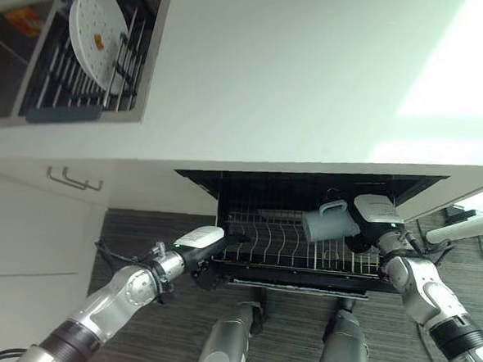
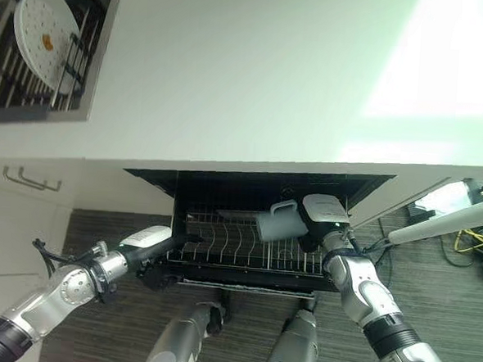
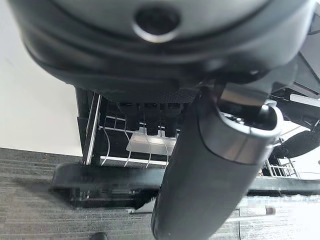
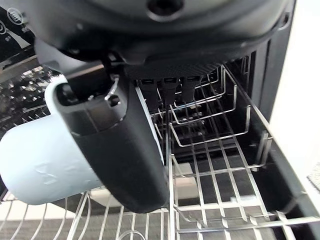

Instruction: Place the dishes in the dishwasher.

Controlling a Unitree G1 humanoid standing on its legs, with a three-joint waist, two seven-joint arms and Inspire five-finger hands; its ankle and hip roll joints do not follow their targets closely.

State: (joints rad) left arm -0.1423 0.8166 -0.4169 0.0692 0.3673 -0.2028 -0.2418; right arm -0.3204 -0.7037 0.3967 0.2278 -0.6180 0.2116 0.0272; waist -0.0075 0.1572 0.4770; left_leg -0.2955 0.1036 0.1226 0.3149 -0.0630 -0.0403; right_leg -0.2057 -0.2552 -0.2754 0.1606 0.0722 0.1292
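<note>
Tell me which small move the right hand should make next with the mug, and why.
Probably lower it a little and set it on the rack. The right hand holds the grey mug over the rack's wires, inside the open dishwasher, and its fingers are curled on the mug. The left hand rests at the rack's front edge.

— What colour is the mug (image 1: 329,225)?
— Pale blue-grey, plain all over.
— And the rack (image 1: 303,252) under it?
— Silver wire, set in a black dishwasher (image 1: 307,185).
— The plate (image 1: 96,34) up by the sink?
— White, dotted with small holes or spots, one orange speck.
— The counter (image 1: 297,78)?
— White. The floor (image 1: 181,226) is dark grey, streaked like wood grain.
</note>
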